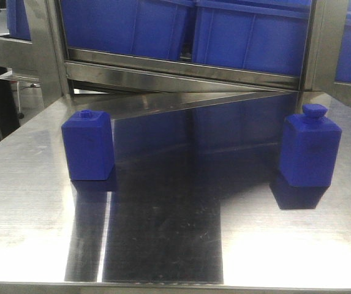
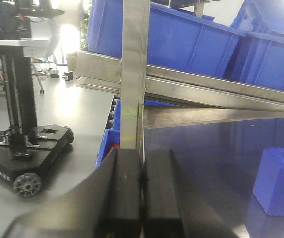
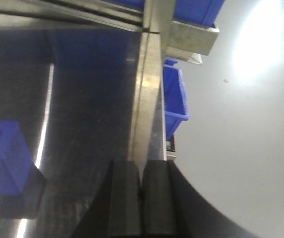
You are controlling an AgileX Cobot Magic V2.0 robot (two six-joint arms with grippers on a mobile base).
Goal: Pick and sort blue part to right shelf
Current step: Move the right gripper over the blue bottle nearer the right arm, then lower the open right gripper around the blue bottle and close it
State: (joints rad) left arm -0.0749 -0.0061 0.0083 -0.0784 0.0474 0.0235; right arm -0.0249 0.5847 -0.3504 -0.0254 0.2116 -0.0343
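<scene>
Two blue parts stand upright on the steel worktop [image 1: 163, 245], well apart. The left blue part [image 1: 89, 147] is near the left edge. The right blue part [image 1: 310, 152], which has a knob on top, is near the right edge. Behind them a steel shelf [image 1: 181, 70] carries blue bins [image 1: 249, 30].

The left end effector [image 2: 142, 171] has its fingers pressed together on nothing, and so does the right end effector [image 3: 142, 186]. Each sits near a side edge of the worktop, apart from the parts. The task looks unstarted.

The right arm seems better placed for the reach, since the right blue part lies nearer the right-hand shelf. It should spread its fingers wide before closing in and come square to the part's flat sides. It should grip the body below the knob and lift straight up, so the part neither tips nor scrapes the shelf rail.
</scene>
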